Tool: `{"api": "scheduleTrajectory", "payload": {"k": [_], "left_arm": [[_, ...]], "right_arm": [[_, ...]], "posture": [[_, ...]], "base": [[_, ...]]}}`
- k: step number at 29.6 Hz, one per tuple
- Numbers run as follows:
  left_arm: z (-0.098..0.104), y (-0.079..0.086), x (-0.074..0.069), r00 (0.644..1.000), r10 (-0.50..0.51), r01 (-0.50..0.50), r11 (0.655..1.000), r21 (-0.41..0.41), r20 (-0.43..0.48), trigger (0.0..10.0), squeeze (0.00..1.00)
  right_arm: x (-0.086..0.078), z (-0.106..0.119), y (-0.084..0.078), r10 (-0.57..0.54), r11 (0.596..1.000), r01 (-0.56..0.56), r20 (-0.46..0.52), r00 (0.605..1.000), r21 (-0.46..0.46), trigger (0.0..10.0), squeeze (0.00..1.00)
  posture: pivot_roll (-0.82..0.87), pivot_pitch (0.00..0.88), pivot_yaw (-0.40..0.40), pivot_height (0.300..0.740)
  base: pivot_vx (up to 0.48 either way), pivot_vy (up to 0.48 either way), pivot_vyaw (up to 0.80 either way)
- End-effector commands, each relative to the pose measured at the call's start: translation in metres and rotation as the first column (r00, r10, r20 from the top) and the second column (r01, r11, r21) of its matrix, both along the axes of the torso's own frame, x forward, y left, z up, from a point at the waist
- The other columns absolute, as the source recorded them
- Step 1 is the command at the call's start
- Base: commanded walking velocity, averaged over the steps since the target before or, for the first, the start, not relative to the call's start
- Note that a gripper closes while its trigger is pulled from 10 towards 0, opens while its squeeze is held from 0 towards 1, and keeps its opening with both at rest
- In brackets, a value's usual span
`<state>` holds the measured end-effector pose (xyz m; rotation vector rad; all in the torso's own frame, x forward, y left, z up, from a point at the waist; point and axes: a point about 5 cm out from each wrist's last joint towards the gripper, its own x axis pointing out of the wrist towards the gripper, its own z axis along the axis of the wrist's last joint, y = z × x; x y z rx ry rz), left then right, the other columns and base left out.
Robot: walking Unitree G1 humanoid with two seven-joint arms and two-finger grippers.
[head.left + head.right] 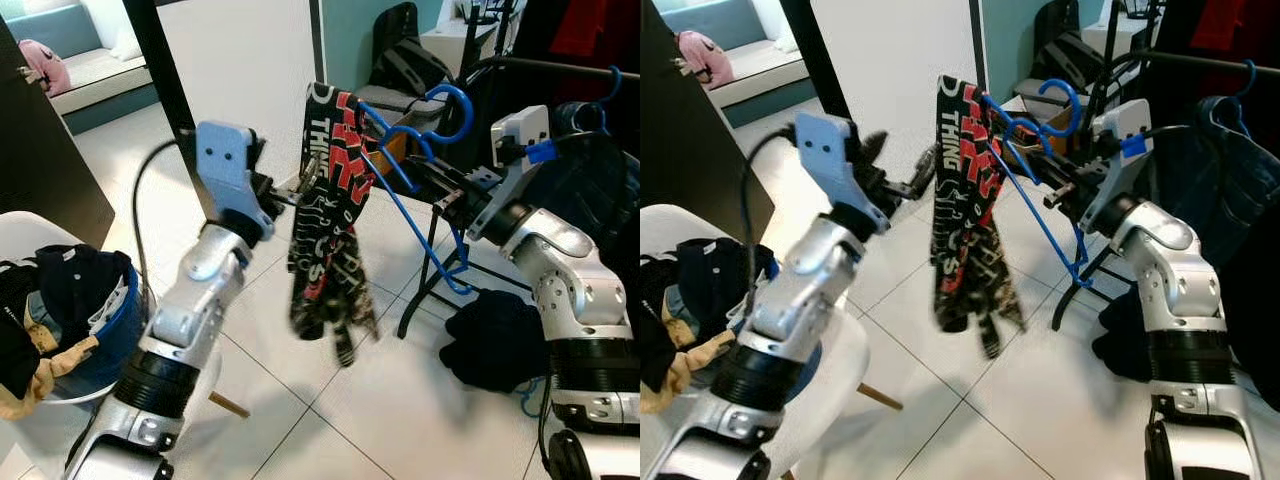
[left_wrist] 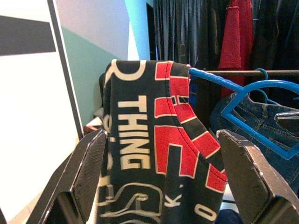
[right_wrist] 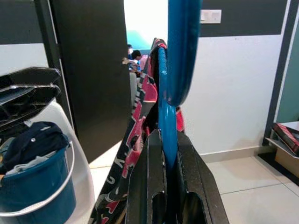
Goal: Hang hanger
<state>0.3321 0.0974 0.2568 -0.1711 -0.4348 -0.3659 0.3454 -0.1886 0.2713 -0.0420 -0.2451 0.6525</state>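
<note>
In right wrist view, right gripper (image 3: 169, 154) fingers pinching blue hanger (image 3: 170, 93), printed garment (image 1: 330, 200) draped

Two robot hands: the left hand (image 1: 300, 190) and the right hand (image 1: 425, 172). One blue hanger (image 1: 415, 150), carrying one black-and-red printed garment (image 1: 330, 220). One blue bucket (image 1: 105, 340) of clothes. One dark heap of cloth (image 1: 495, 340) on the floor.

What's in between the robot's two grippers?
The black, red and white shirt hangs between them, draped on the blue hanger that the right gripper holds. The left gripper is open beside it, as the left eye view shows.
</note>
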Motion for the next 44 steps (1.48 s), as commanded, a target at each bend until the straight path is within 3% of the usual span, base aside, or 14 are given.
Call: {"api": "scheduleTrajectory", "payload": {"k": [1, 2, 5, 7, 8, 9, 10, 12, 17, 24, 26, 32, 33, 44], "left_arm": [[-0.005, -0.001, -0.001, 0.999, 0.003, -0.004, 1.000, -0.022, -0.040, 10.0, 0.00], [-0.014, -0.009, -0.006, 0.995, 0.008, -0.013, 0.999, -0.048, -0.103, 10.0, 0.00], [-0.022, -0.017, -0.010, 0.991, 0.007, -0.010, 1.000, -0.021, -0.136, 10.0, 0.00], [-0.026, -0.023, -0.014, 0.991, 0.012, -0.007, 0.999, 0.033, -0.135, 10.0, 0.00], [-0.027, -0.030, -0.018, 0.994, 0.008, 0.004, 0.994, 0.111, -0.107, 10.0, 0.00], [-0.027, -0.030, -0.018, 0.994, 0.008, 0.004, 0.994, 0.111, -0.107, 10.0, 0.00], [-0.027, -0.037, -0.022, 0.997, 0.006, 0.009, 0.980, 0.198, -0.077, 10.0, 0.00], [-0.028, -0.042, -0.025, 0.999, 0.009, 0.005, 0.965, 0.263, -0.053, 10.0, 0.00], [-0.030, -0.049, -0.028, 0.998, 0.054, -0.039, 0.943, 0.332, -0.034, 10.0, 0.00], [-0.031, -0.054, -0.025, 0.992, 0.124, -0.110, 0.932, 0.345, -0.017, 9.7, 0.00], [-0.030, -0.053, -0.023, 0.985, 0.171, -0.160, 0.926, 0.343, -0.002, 7.8, 0.00], [-0.029, -0.051, -0.021, 0.981, 0.196, -0.188, 0.924, 0.333, 0.011, 8.2, 0.00], [-0.026, -0.051, -0.021, 0.979, 0.201, -0.197, 0.929, 0.314, 0.021, 10.0, 0.00], [-0.015, -0.046, -0.019, 0.973, 0.227, -0.230, 0.949, 0.217, 0.037, 10.0, 0.00]], "right_arm": [[-0.001, 0.017, 0.007, 0.017, 1.000, -0.018, 0.080, 0.997, 0.012, 10.0, 0.00], [-0.001, 0.019, 0.011, 0.026, 1.000, -0.027, 0.088, 0.996, 0.013, 10.0, 0.00], [-0.001, 0.022, 0.017, 0.039, 0.999, -0.041, 0.096, 0.995, 0.013, 10.0, 0.00], [-0.002, 0.024, 0.022, 0.054, 0.998, -0.056, 0.103, 0.993, 0.013, 10.0, 0.00], [-0.002, 0.026, 0.026, 0.065, 0.998, -0.067, 0.108, 0.992, 0.013, 10.0, 0.00], [-0.002, 0.026, 0.026, 0.065, 0.998, -0.067, 0.108, 0.992, 0.013, 10.0, 0.00], [-0.002, 0.027, 0.030, 0.070, 0.997, -0.072, 0.110, 0.991, 0.013, 10.0, 0.00], [-0.002, 0.028, 0.034, 0.074, 0.997, -0.076, 0.112, 0.991, 0.012, 10.0, 0.00], [-0.002, 0.032, 0.040, 0.080, 0.996, -0.083, 0.117, 0.990, 0.014, 10.0, 0.00], [-0.004, 0.037, 0.048, 0.095, 0.995, -0.099, 0.128, 0.987, 0.025, 10.0, 0.00], [-0.006, 0.039, 0.053, 0.114, 0.993, -0.118, 0.134, 0.984, 0.029, 10.0, 0.00], [-0.008, 0.042, 0.057, 0.132, 0.990, -0.137, 0.140, 0.981, 0.032, 10.0, 0.00], [-0.010, 0.043, 0.059, 0.142, 0.988, -0.149, 0.144, 0.979, 0.035, 10.0, 0.00], [-0.017, 0.044, 0.071, 0.191, 0.979, -0.200, 0.139, 0.972, 0.048, 10.0, 0.00]], "posture": [[-0.07, 0.000, 0.089, 0.740], [-0.06, 0.000, 0.081, 0.740], [-0.06, 0.000, 0.080, 0.740], [-0.06, 0.000, 0.080, 0.740], [-0.06, 0.000, 0.080, 0.740], [-0.06, 0.000, 0.080, 0.740], [-0.06, 0.000, 0.079, 0.740], [-0.06, 0.000, 0.080, 0.740], [-0.06, 0.000, 0.084, 0.740], [-0.06, 0.000, 0.084, 0.740], [-0.06, 0.000, 0.084, 0.740], [-0.07, 0.000, 0.085, 0.740], [-0.07, 0.000, 0.088, 0.740], [-0.07, 0.000, 0.084, 0.740]], "base": [[0.000, 0.000, 0.00], [0.000, 0.000, 0.00], [0.000, 0.000, 0.00], [0.000, 0.000, 0.00], [0.000, 0.000, 0.00], [0.000, 0.000, 0.00], [0.000, 0.000, 0.00], [0.000, 0.000, 0.00], [0.000, 0.000, 0.00], [0.000, 0.000, 0.00], [0.000, 0.000, 0.00], [0.000, 0.000, 0.00], [0.000, 0.000, 0.00], [0.000, 0.000, 0.00]]}}
